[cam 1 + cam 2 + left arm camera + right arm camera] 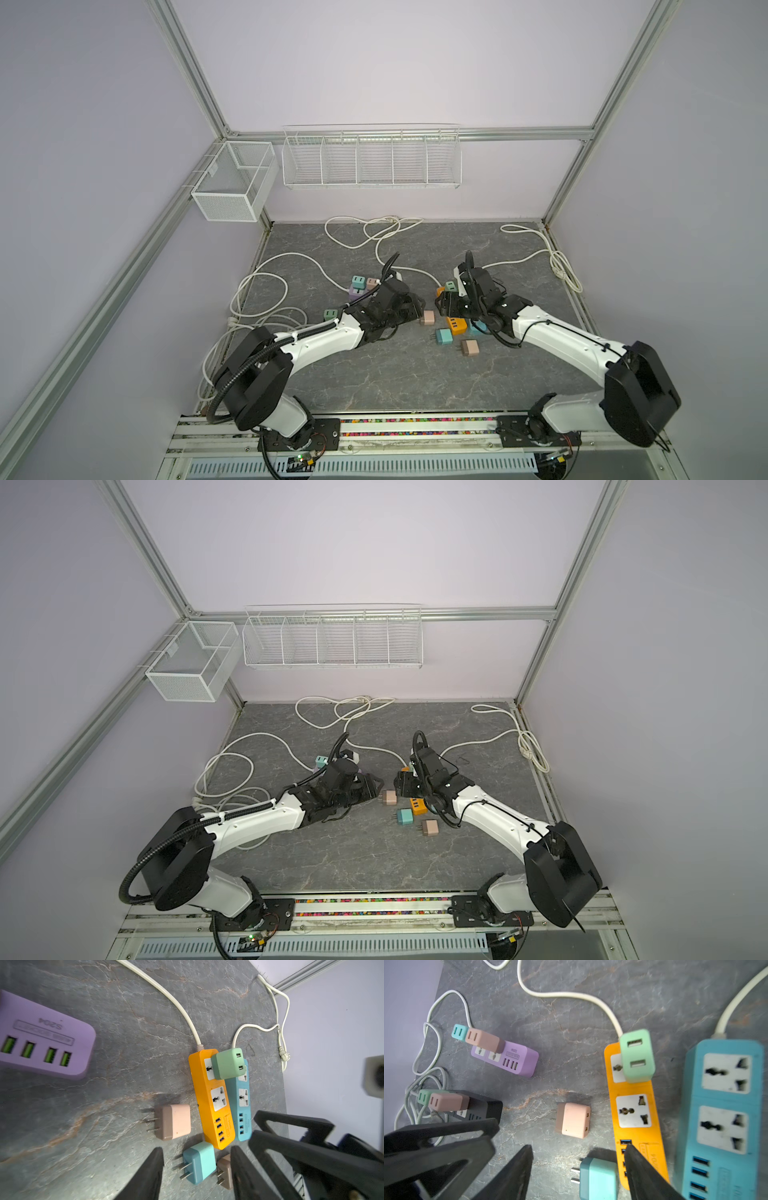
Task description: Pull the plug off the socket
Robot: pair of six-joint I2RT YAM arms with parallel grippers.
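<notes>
A green plug sits in the end socket of the orange power strip. My right gripper hovers open and empty beside that strip's USB end. My left gripper is open and empty, facing it from the left. A loose teal plug lies on the table, seen between the fingers in both wrist views. A loose pink plug lies between the two grippers.
A blue strip lies beside the orange one, both sockets empty. The purple strip carries a teal and a pink plug; the black strip a green and a pink one. A brown plug and white cords lie around.
</notes>
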